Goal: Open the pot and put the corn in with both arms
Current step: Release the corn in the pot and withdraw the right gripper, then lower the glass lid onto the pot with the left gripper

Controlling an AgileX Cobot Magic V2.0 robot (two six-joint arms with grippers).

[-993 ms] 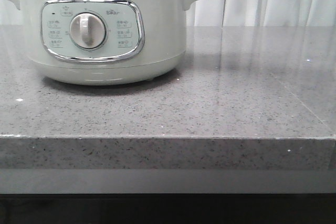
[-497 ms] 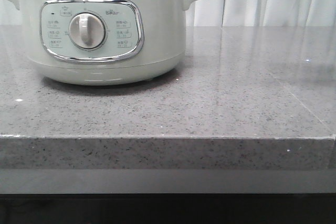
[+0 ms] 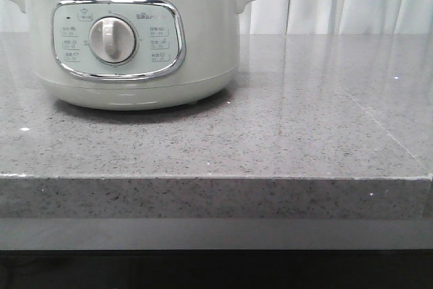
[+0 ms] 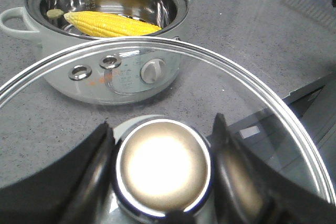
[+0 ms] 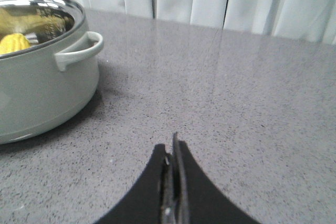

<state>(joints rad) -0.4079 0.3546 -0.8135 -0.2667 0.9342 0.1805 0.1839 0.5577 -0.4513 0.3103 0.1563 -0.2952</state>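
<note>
While clamped on the glass lid's knob [image 4: 163, 166], left fingers [image 4: 92, 166]; right fingers [image 5: 172, 182] pressed together, empty.

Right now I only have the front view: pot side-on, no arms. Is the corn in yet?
Observer: Yes. The corn lies inside the open pot.
Operator: Where's the lid?
Observer: The left gripper holds the glass lid by its knob, in front of the pot.
Operator: Right arm?
Observer: The right gripper is shut and empty above the bare counter, beside the pot's handle.
</note>
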